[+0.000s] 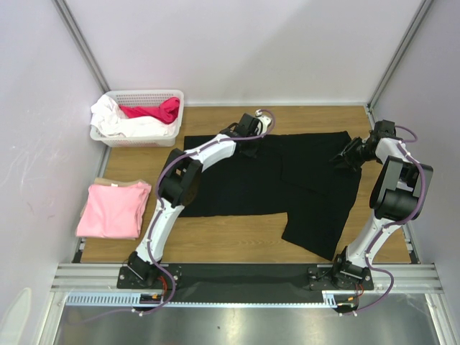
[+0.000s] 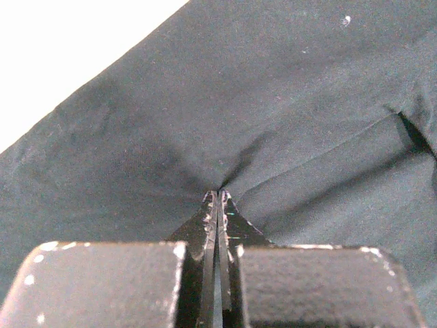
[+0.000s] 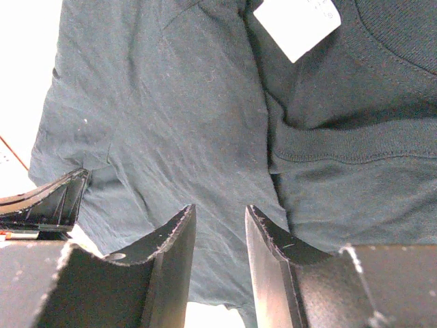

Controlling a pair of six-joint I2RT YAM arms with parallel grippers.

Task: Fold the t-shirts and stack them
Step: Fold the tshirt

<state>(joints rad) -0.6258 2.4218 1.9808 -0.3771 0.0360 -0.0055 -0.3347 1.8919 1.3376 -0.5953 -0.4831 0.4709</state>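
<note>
The large black t-shirt (image 1: pixel 251 180) lies spread on the wooden table, with its right part folded over and hanging toward the front. My left gripper (image 1: pixel 249 146) is at the shirt's far edge. In the left wrist view it (image 2: pixel 218 195) is shut, and the black cloth (image 2: pixel 273 102) puckers at its tips. My right gripper (image 1: pixel 343 159) is over the shirt's right side. In the right wrist view it (image 3: pixel 218 213) is open above the black cloth (image 3: pixel 171 123), near the collar ribbing (image 3: pixel 355 147) and a white label (image 3: pixel 297 24). The light pink t-shirt (image 1: pixel 113 210) lies folded at the left.
A white basket (image 1: pixel 169 97) holding white and red cloths stands at the back left. Grey walls enclose the table on three sides. A metal rail (image 1: pixel 244 277) runs along the near edge by the arm bases.
</note>
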